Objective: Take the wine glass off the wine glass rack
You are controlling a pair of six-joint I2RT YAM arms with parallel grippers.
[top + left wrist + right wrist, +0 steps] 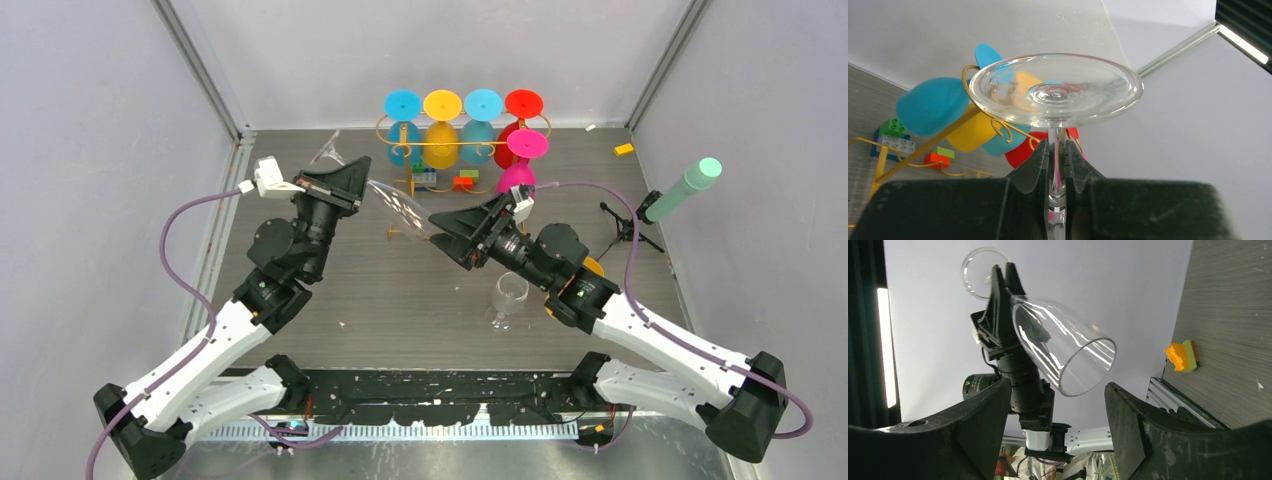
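Note:
My left gripper (347, 182) is shut on the stem of a clear wine glass (398, 205) and holds it in the air, tilted, in front of the gold wire wine glass rack (548, 128). In the left wrist view my fingers (1038, 160) pinch the stem just under the round foot (1055, 90), with the rack (993, 120) behind. My right gripper (437, 226) is open, right at the mouth of the bowl. In the right wrist view the bowl (1063, 350) points toward the gap between my open fingers (993, 405), not touching them.
Blue, yellow, blue, red and magenta glasses (441, 105) hang on the rack. A second clear glass (508, 298) stands upright by the right arm. Toy bricks (463, 182) lie under the rack, an orange brick (624, 149) at the back right, and a green cylinder on a tripod (688, 187) at the right wall.

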